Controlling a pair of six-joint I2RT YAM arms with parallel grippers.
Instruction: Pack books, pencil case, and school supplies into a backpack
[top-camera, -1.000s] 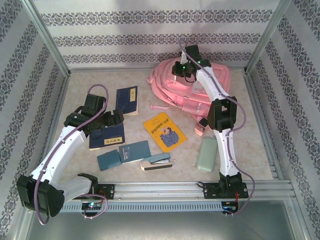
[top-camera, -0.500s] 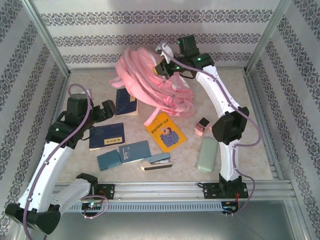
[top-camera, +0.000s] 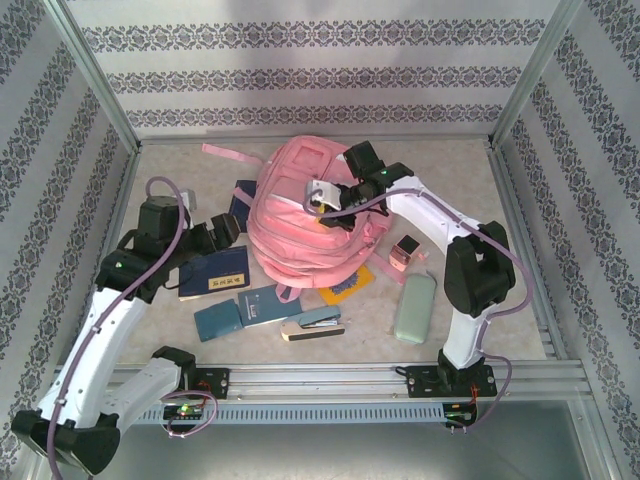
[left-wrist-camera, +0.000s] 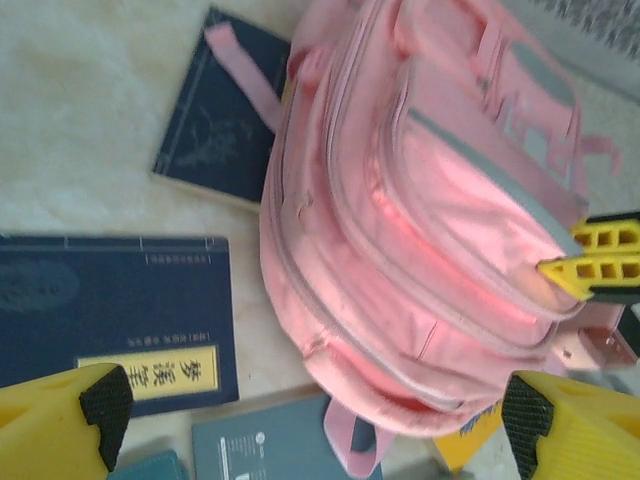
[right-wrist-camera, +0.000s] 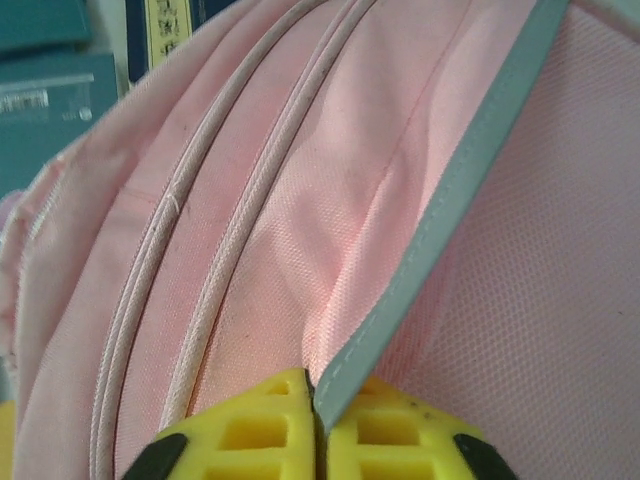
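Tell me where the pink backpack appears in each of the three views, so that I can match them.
Top external: the backpack lies at the picture's centre.
Left wrist: it runs from upper right to bottom centre.
Right wrist: its pink fabric is seen close up, from left to right edge.
Shared landmark: the right gripper, shut on the backpack's grey trim.

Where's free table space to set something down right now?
Bare table in the back-left corner, between the left wall and the backpack; another strip right of the pencil case, by the right wall. Crowded front-centre: books, stapler and backpack edge packed together.
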